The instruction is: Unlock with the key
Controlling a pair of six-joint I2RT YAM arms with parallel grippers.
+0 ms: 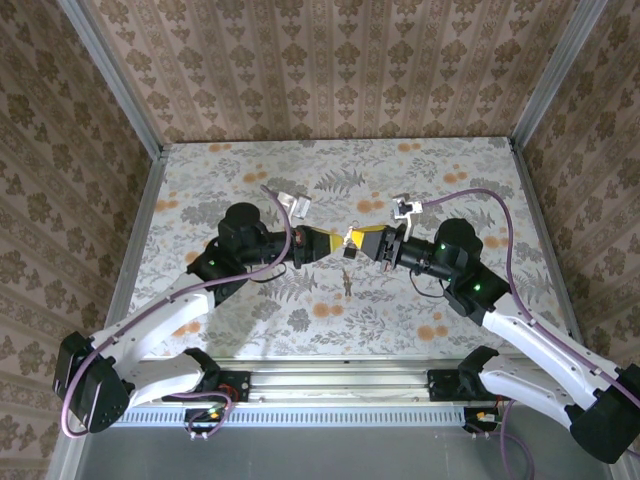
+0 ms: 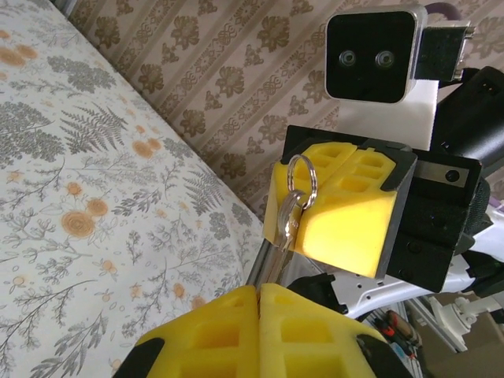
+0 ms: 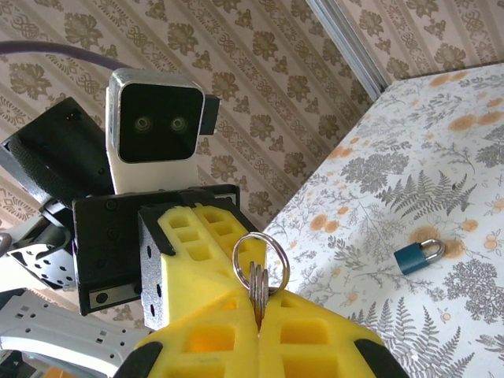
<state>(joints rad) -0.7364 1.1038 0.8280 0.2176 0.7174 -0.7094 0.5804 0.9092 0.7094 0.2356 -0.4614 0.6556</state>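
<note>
Here, key ring [image 3: 257,277] pinched by right fingers [image 3: 315,339], blue padlock [image 3: 416,255] on table [image 3: 441,157]

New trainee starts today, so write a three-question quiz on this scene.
1. True or false: a gripper holds the blue padlock.
2. What is the right gripper shut on? A) keys on a key ring B) the padlock C) nothing
3. Fill in: the padlock lies on the flower-patterned ___.
Key: 1 false; 2 A; 3 table.
</note>
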